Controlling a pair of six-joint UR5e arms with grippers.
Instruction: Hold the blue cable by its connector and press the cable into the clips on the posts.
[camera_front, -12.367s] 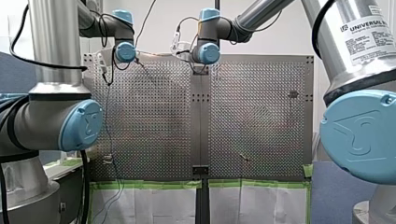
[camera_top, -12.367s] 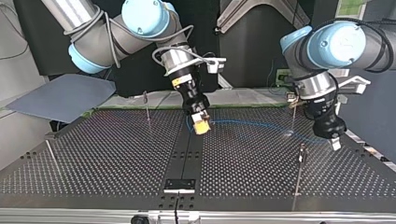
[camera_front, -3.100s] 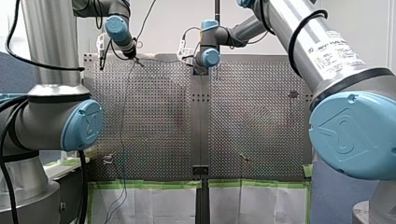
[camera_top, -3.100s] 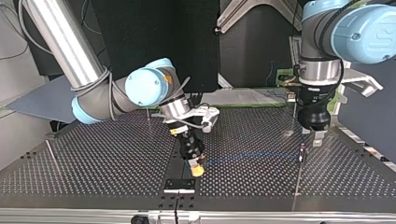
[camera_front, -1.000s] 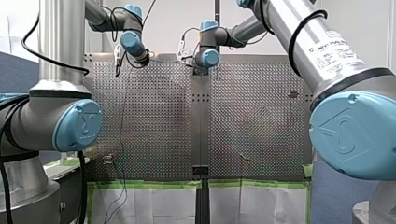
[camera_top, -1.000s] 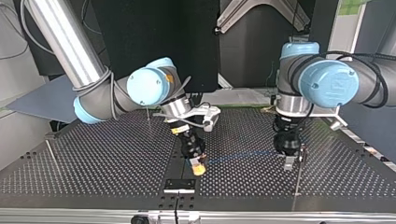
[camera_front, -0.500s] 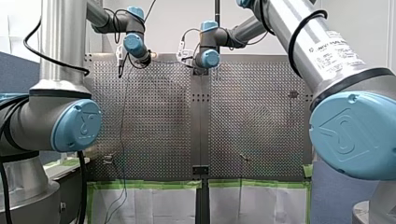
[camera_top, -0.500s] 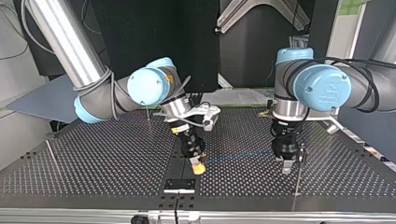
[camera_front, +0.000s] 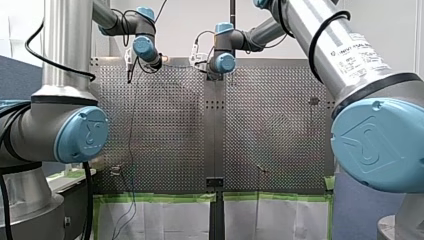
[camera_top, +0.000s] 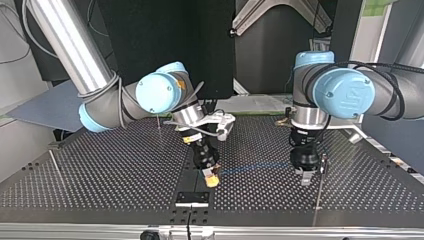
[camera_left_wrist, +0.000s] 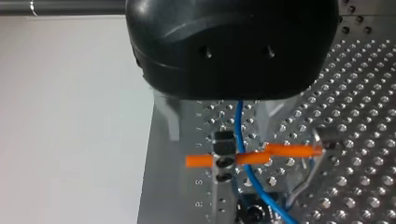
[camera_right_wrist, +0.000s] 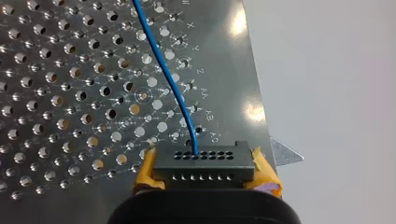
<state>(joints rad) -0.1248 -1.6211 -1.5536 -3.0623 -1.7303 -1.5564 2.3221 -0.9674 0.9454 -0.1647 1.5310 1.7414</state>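
Across the top view from its left. Near the middle, my right end effector tipped down toward the tabletop, yellow pads clenched on the black connector. Too small to make out there, but plain in the right wrist view, pinched at both ends. From the connector's face, the blue cable stretched low over the tabletop toward the right. Further right, my left end effector pointing straight down, just beside a thin post; cable's far end lost behind it. In the left wrist view, black housing blocking much of the scene, cable emerging from under it and crossing an orange strip. Released or clenched: cannot tell. In the front view, both end effectors far off and unreadable.
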